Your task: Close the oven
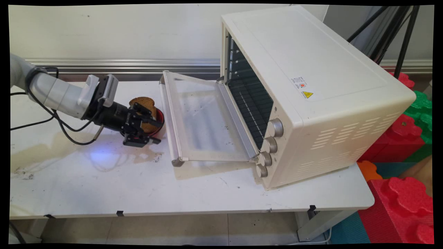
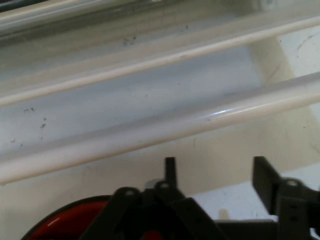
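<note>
Main view, oven (image 1: 328, 86): cream toaster oven at the table's right end, its four knobs (image 1: 268, 148) in a column at the front. The interior is dark; only rack rails and a wire rack show inside.
Main view, table (image 1: 104, 180): white and stained, with dark smudges near the left edge.
Main view, door (image 1: 204, 121): glass oven door hinged down and fully open, reaching left toward the bowl. Its handle (image 1: 169, 117) runs along the left edge.
Main view, arm: enters from the left, the forearm sloping down to the right. The wrist is low, just above the table, with black cables (image 1: 55, 121) hanging from it.
Main view, gripper (image 1: 152, 130): points right toward the door handle, level with the bowl and on its near side. The linkage covers part of the bowl and bread.
Main view, bowl (image 1: 160, 117): red, on the table just left of the handle; only its right rim is visible past the gripper.
Main view, bread (image 1: 143, 103): brown slice standing tilted in the bowl, its lower part hidden.
Hand view, fingers (image 2: 170, 170): spread apart, nothing between them. The right one is cut off at the frame edge.
Hand view, door (image 2: 125, 95): fills the upper frame, the handle (image 2: 150, 132) a pale bar across it. The bowl (image 2: 65, 220) shows as a red arc at bottom left.
</note>
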Available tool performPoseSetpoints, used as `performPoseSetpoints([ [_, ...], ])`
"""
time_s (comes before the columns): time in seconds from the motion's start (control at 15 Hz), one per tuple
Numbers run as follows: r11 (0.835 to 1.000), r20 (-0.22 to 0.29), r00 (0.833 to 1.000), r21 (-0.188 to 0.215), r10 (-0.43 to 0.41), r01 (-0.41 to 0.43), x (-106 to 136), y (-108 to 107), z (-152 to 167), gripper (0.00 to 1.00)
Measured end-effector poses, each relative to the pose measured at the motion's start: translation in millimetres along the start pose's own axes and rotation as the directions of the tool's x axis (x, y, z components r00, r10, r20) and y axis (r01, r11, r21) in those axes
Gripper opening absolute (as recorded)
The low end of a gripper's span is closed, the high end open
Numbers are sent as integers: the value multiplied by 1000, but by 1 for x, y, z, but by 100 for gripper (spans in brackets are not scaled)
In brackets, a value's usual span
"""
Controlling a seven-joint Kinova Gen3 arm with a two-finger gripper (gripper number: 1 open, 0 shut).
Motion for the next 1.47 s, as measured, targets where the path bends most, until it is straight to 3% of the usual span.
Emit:
performPoseSetpoints([
  [0.87, 1000, -24, 1000, 8, -12, 12, 5, 1, 20, 0],
  [1.47, 999, -97, 995, 31, -34, 37, 22, -4, 21, 0],
])
